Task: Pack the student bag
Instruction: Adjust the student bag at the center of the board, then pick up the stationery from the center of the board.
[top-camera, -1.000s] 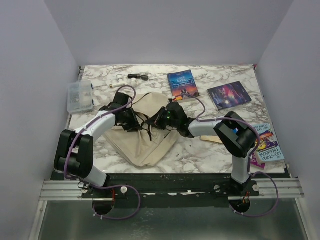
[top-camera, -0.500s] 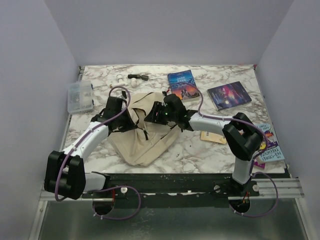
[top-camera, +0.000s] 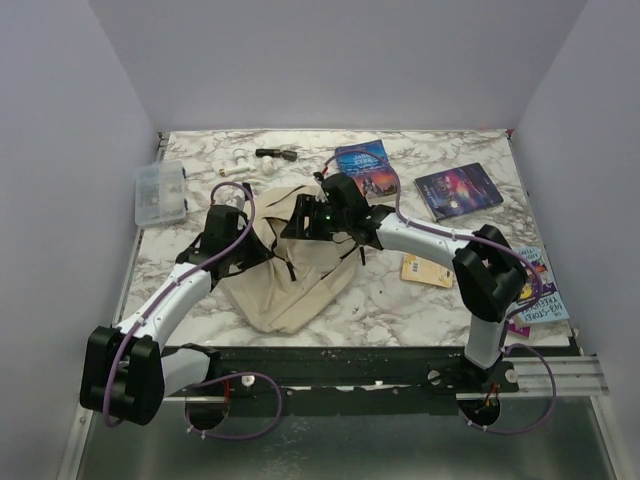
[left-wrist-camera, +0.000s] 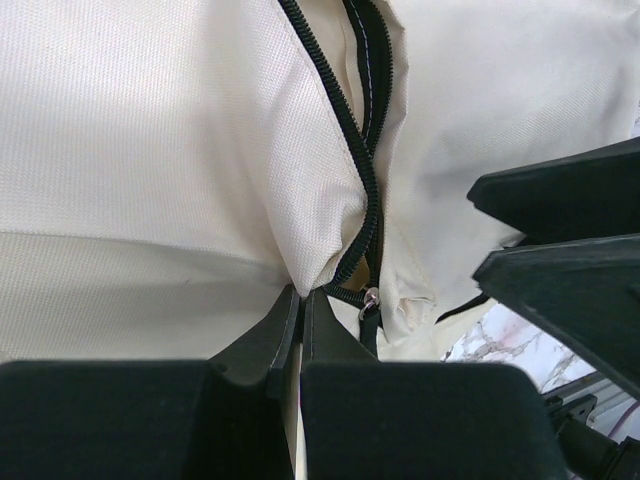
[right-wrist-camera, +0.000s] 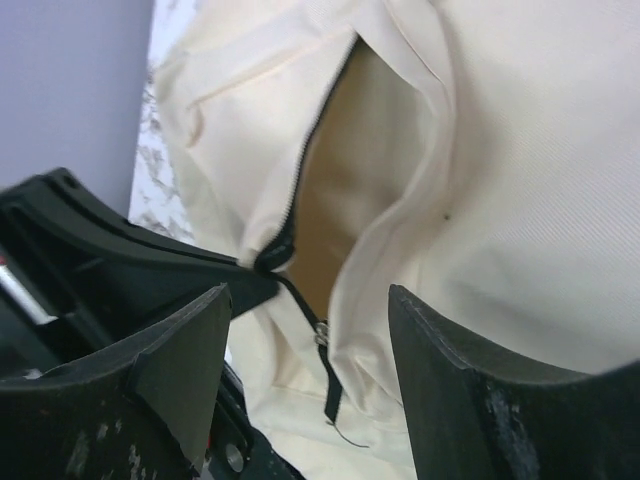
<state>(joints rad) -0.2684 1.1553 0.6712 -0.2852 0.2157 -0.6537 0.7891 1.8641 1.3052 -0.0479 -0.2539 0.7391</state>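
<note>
The student bag (top-camera: 290, 285), beige canvas with black zippers, lies on the marble table between both arms. My left gripper (top-camera: 260, 250) is shut on the bag's fabric edge right beside the zipper (left-wrist-camera: 355, 180); in the left wrist view the left gripper (left-wrist-camera: 301, 292) pinches a fold of cloth, with the zipper pull (left-wrist-camera: 371, 298) just to its right. My right gripper (top-camera: 297, 223) hovers open over the bag's mouth. In the right wrist view the right gripper (right-wrist-camera: 310, 295) stands wide with nothing between its fingers, above the gaping opening (right-wrist-camera: 360, 160).
A clear plastic box (top-camera: 161, 193) stands at the far left. Two books (top-camera: 366, 168) (top-camera: 458, 190) lie at the back, and more books (top-camera: 535, 290) at the right edge. A tan card (top-camera: 427, 270) lies near the right arm. A black pen-like item (top-camera: 277, 154) lies at the back.
My left gripper closed on the bag's zipper edge and pulled it left. My right gripper opened, let go of the bag and rose a little.
</note>
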